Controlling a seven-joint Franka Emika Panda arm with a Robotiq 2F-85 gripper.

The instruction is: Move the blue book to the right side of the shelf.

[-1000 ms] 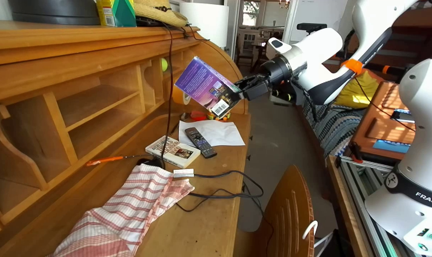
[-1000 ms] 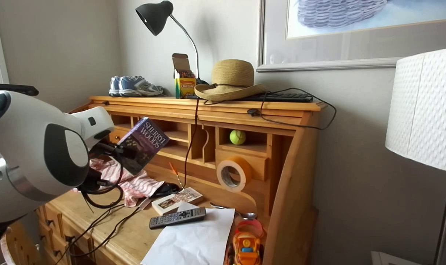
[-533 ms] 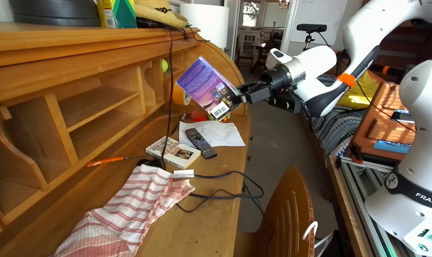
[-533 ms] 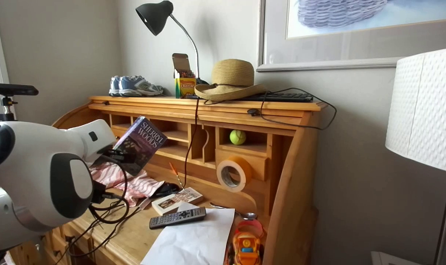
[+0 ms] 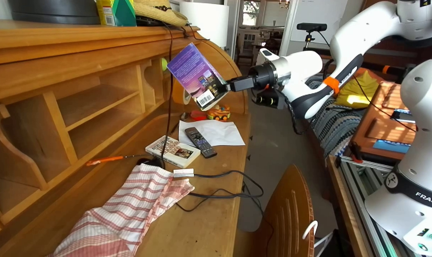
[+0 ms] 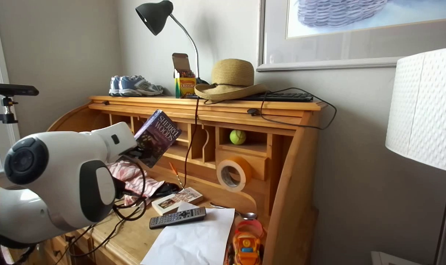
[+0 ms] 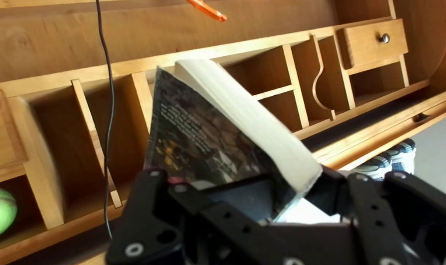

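Observation:
The blue book point(image 5: 192, 71) hangs tilted in the air, its purple back cover and barcode showing in an exterior view. My gripper point(image 5: 229, 85) is shut on its lower corner edge. The front cover of the blue book point(image 6: 157, 138) faces an exterior view, before the left-middle cubbyholes of the wooden shelf point(image 6: 153, 110). In the wrist view the blue book point(image 7: 197, 140) stands between the finger pads, a dark cover flap apart from the pale page block. Behind it runs the row of cubbyholes of the shelf point(image 7: 296, 92).
A tennis ball point(image 6: 238, 137) sits in a right-hand cubbyhole, above a tape roll point(image 6: 232, 175). A dark cord point(image 5: 170, 89) hangs down the shelf front. On the desk lie a white book point(image 5: 173, 151), remote point(image 5: 200, 142), paper point(image 5: 219, 132), cloth point(image 5: 126, 207) and toy car point(image 5: 218, 113).
The arm has carried the book nearer the shelf and slightly up: leftward in an exterior view, rightward toward the cord in an exterior view. The grip stays the same.

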